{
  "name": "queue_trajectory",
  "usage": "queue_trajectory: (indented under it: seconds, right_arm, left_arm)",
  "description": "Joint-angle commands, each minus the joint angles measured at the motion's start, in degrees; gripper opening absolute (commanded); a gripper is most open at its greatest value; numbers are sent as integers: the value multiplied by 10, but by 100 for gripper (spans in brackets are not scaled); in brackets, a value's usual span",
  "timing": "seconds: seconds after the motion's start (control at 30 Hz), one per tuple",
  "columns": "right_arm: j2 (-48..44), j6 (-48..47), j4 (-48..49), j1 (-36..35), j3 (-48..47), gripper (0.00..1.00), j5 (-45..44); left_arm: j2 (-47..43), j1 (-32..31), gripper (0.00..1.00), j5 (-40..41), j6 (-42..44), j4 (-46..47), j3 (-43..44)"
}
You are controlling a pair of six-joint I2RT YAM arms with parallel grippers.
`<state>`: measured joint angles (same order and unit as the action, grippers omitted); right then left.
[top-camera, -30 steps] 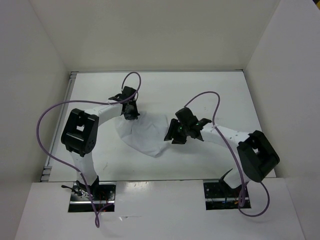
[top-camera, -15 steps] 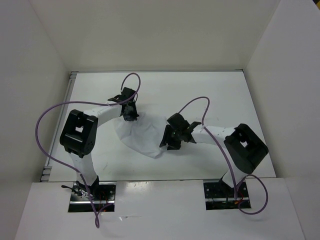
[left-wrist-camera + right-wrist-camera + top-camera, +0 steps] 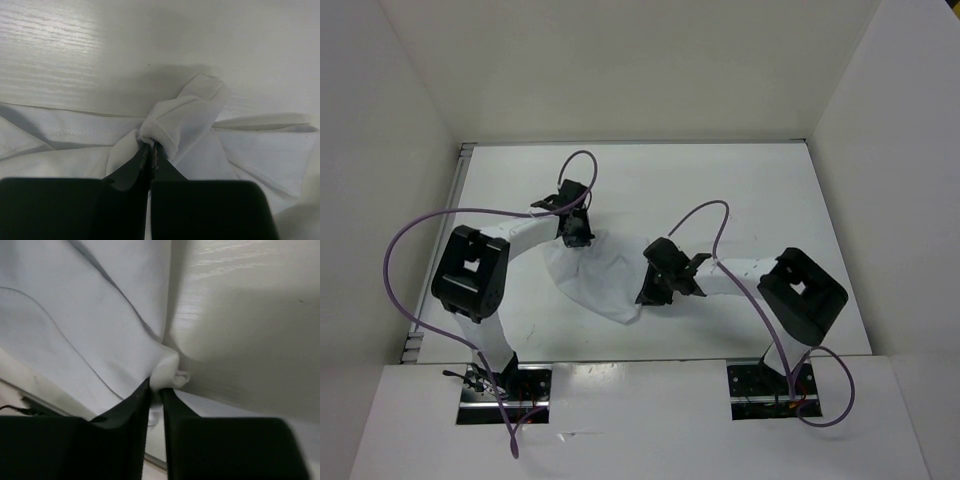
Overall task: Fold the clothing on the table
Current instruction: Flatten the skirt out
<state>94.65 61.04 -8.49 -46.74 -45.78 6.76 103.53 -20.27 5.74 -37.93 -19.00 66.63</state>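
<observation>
Where the clothing [image 3: 600,282] lies rumpled on the table [image 3: 770,190] between the two arms, its far-left corner is bunched between the pressed-together tips of the left gripper [image 3: 151,150]. The right gripper [image 3: 156,390] pinches a small fold at the cloth's right edge. From above, the arms cover both pinch points.

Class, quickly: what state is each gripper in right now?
Left gripper: closed, pinching the clothing.
Right gripper: closed on a fold of the clothing.
</observation>
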Motion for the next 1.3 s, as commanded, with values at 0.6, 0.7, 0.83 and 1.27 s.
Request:
queue_trajectory:
  seconds: [0.6,0.7,0.83,1.27]
  right_arm:
    - [-223,-173,-254,58,-146,0,-350]
    - [-245,-179,-274,58,-160,0,-356]
    - [-257,-214,-283,80,-184,0,-350]
    - [-256,-396,-199,181,-397,0,-347]
  left_arm:
    - [-304,-21,0,-100,-60,17,-209]
    - [-329,-21,0,-114,-55,17,-196]
    - [-355,-15,0,-128,-47,45,-165]
    - [-273,66,0,-219,15,151,107]
